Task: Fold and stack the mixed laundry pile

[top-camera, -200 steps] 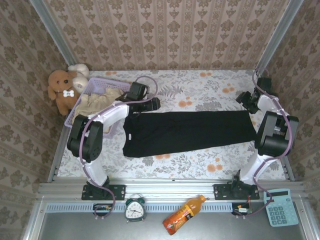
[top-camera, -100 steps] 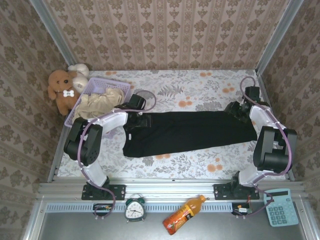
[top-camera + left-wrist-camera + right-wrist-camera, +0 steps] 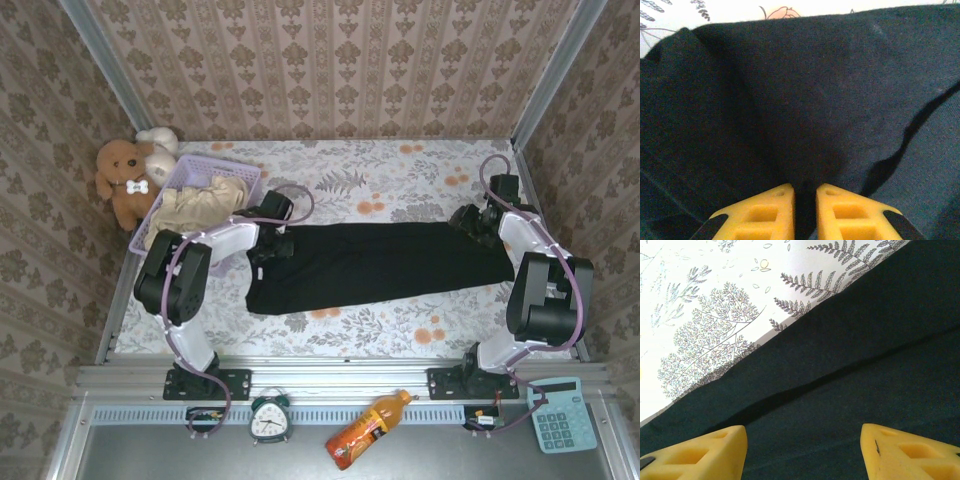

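The large black garment (image 3: 380, 262) lies spread in a long band across the floral table. At its far left corner my left gripper (image 3: 272, 248) is down on the cloth. In the left wrist view its yellow fingertips (image 3: 805, 192) stand almost together, with a ridge of black fabric (image 3: 830, 90) pinched between them. My right gripper (image 3: 468, 222) hovers at the garment's far right end. Its fingers (image 3: 804, 440) are wide apart over the black cloth (image 3: 865, 355), holding nothing. The cream-beige garment (image 3: 195, 208) lies crumpled in the lavender basket (image 3: 190, 165).
A brown teddy bear (image 3: 122, 175) and a white one (image 3: 158, 140) sit in the back left corner by the basket. On the front ledge below the arm bases lie an alarm clock (image 3: 270, 420), an orange bottle (image 3: 365, 430) and a calculator (image 3: 560, 415). Wallpapered walls close three sides.
My left gripper came down onto the black garment's left corner and closed on the fabric. The right gripper swung inward to the garment's right end, then held still.
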